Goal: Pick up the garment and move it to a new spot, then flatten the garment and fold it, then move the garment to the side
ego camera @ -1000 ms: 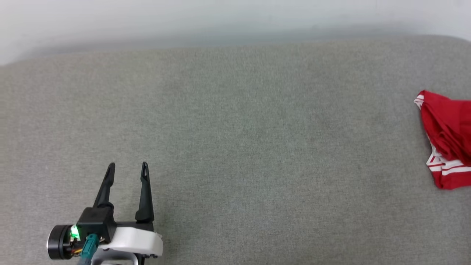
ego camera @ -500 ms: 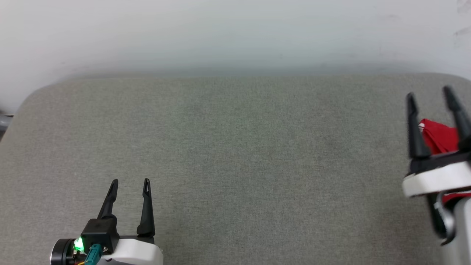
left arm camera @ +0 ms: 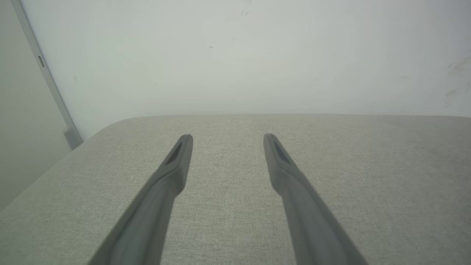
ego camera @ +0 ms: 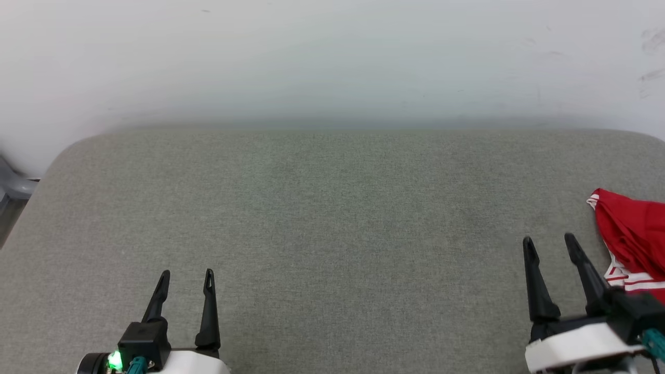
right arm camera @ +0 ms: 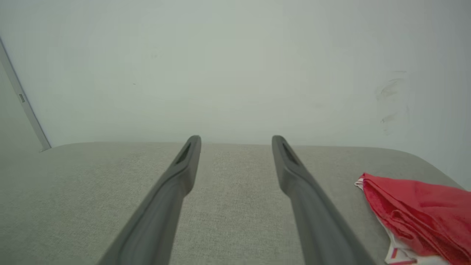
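Note:
The garment (ego camera: 635, 236) lies bunched in a red heap with red-white striped trim at the far right of the grey padded surface (ego camera: 332, 218), cut off by the head view's edge. It shows again as the garment (right arm camera: 415, 211) at the right of the right wrist view. My right gripper (ego camera: 549, 244) stands open just left of the garment, apart from it, nothing between its fingers. My left gripper (ego camera: 187, 275) is open at the lower left, far from the cloth. In the left wrist view the left gripper (left arm camera: 228, 138) hangs open over bare fabric.
A pale wall (ego camera: 332, 62) rises right behind the surface's far edge. The surface's rounded left corner (ego camera: 67, 150) drops off beside a grey fitting (ego camera: 13, 189). A thin vertical strip (left arm camera: 44, 70) runs down the wall at the left.
The head camera has tilted up, showing more wall. My right gripper came into view at the far right and now sits lower, left of the garment. The garment lies as before.

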You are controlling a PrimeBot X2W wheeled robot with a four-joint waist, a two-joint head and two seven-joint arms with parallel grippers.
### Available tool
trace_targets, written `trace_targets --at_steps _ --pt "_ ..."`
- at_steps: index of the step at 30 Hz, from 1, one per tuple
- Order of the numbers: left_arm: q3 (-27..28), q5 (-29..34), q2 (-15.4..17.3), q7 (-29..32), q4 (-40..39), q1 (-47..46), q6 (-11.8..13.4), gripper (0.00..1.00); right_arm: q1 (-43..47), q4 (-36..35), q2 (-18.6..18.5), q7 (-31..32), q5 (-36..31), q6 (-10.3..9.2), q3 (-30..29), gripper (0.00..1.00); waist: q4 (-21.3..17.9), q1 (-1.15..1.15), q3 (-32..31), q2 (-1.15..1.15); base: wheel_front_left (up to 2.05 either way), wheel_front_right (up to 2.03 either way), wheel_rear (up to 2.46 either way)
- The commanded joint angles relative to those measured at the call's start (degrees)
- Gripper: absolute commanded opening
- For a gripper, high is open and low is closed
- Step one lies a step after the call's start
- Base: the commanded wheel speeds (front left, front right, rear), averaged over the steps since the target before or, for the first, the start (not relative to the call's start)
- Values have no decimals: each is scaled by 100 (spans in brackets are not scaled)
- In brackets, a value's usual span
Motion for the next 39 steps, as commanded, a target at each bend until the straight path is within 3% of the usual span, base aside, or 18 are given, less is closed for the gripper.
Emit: trace_targets --at_steps 1,15,28,29,34,39 --pt "-8 -29 -5 -15 16 41 -28 100 151 -82 50 -22 33 -7 -42 100 4 0 -19 0 0 0 0" --pt "-20 -139 -12 -15 111 175 -132 100 980 -672 153 -22 83 -6 -268 100 2 0 -166 0 0 0 0" --pt "-15 -114 -13 -15 174 139 -221 100 1098 -655 154 -6 170 -6 -316 100 25 0 -190 0 0 0 0" --pt "-10 -133 -11 0 165 138 -198 0 1019 -658 130 -8 110 -1 -305 0 27 0 -191 0 0 0 0" --pt "-8 -163 -26 37 430 232 -194 0 1041 -406 131 -4 106 0 -285 0 29 0 -191 0 0 0 0" --pt "76 -764 -26 221 507 103 -237 0 940 -333 105 112 722 0 -257 0 22 0 -181 0 0 0 0"
